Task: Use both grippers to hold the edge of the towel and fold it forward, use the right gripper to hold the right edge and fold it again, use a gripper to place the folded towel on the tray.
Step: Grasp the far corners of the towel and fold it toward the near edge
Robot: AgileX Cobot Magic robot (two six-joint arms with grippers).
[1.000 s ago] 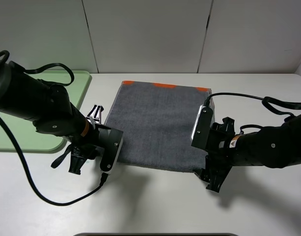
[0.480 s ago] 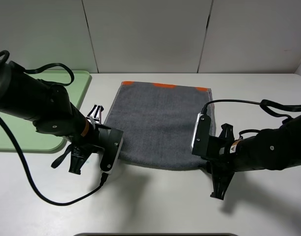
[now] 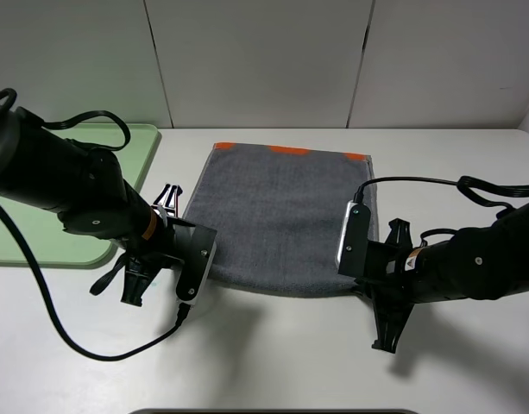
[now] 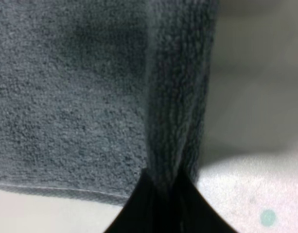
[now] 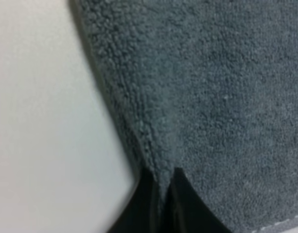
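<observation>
From the high exterior camera, a dark grey towel [image 3: 277, 220] is lying spread flat in the middle of a white table [image 3: 273, 366], its orange stripe band [image 3: 290, 150] running along the far end, while a light-green tray [image 3: 40, 250] is sitting well apart at the table's left side, partly behind the left arm. The left gripper [image 3: 195, 278] is gripping the towel at its near left corner and the right gripper [image 3: 359, 286] at its near right corner, though the wrist housings are hiding both sets of jaws from this angle; loose black cables [image 3: 66, 332] are trailing across the tabletop beside each arm. From the left wrist camera, the left gripper [image 4: 162, 188] is clamping together on the towel [image 4: 76, 107], its two black fingers [image 4: 134, 204] pinching up a narrow ridge of terry cloth at the side edge, with the pale hem [image 4: 56, 189] running along the near edge just beside the grip and bare table [image 4: 255, 194] showing past the cloth. From the right wrist camera, the right gripper [image 5: 161, 183] is likewise closing tight on the towel [image 5: 226, 97], its tapered black fingers [image 5: 139, 204] squeezing a raised fold at the cloth's side edge, a short length of hem [image 5: 280, 224] showing at one corner and the table [image 5: 42, 121] lying bare alongside.
</observation>
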